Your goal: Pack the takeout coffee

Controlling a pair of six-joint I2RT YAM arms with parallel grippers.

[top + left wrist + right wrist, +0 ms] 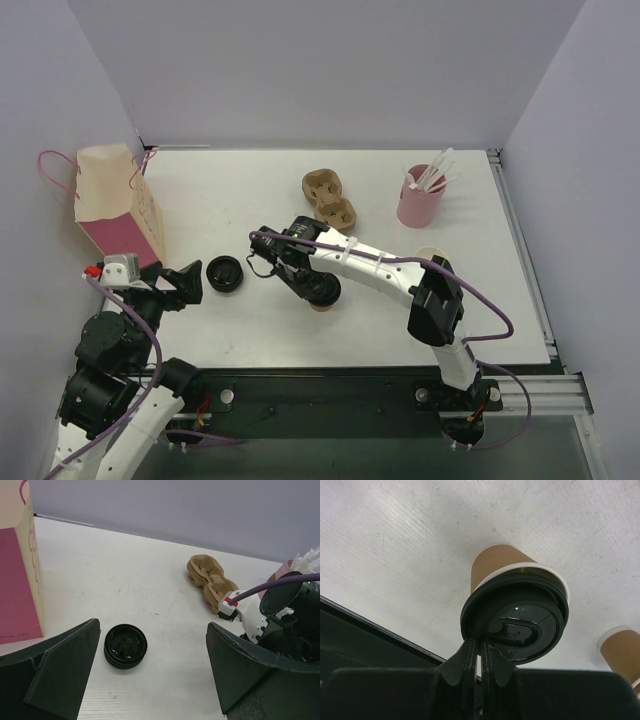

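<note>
- Two cups on table: uncapped cup mid-table, lid held tilted over it; open cup apart, to its right.
- Right gripper pinched tight on lid's rim.
- Left gripper spread wide, holding nothing, poised over spare lids near bag.

The lid is glossy black plastic, the cup matt brown paper.
</note>
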